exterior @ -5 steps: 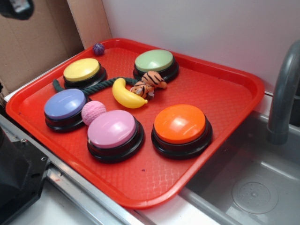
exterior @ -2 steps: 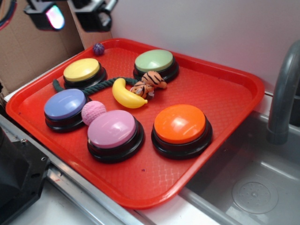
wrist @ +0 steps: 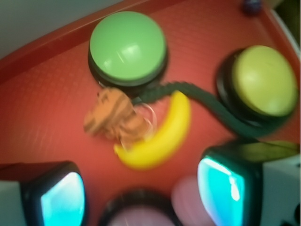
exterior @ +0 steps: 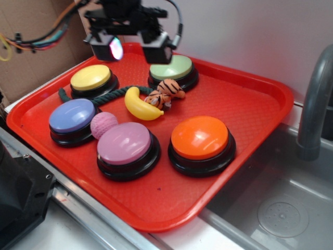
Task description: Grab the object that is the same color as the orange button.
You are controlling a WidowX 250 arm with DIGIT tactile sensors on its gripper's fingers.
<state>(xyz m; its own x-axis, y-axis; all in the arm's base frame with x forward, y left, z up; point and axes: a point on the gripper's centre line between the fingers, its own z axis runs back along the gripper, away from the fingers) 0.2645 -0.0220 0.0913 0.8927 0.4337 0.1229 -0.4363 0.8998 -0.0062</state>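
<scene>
So the red tray (exterior: pixel 250 112) was the biggest thing, and the orange button (exterior: pixel 201 138) sat on it as the marker. Up and left of the orange button lay the yellow banana (exterior: pixel 139 107). The little orange tiger (exterior: pixel 164 94) lay just beside the banana's far end, between the orange button and the green button (exterior: pixel 171 67). The gripper (exterior: pixel 130 46) hung above the middle of the tray, near the banana, with its fingers (wrist: pixel 61 200) spread apart and holding nothing. The tiger looked soft, squashy and very light. Its fat striped middle seemed the best place to pinch, away from the banana.
</scene>
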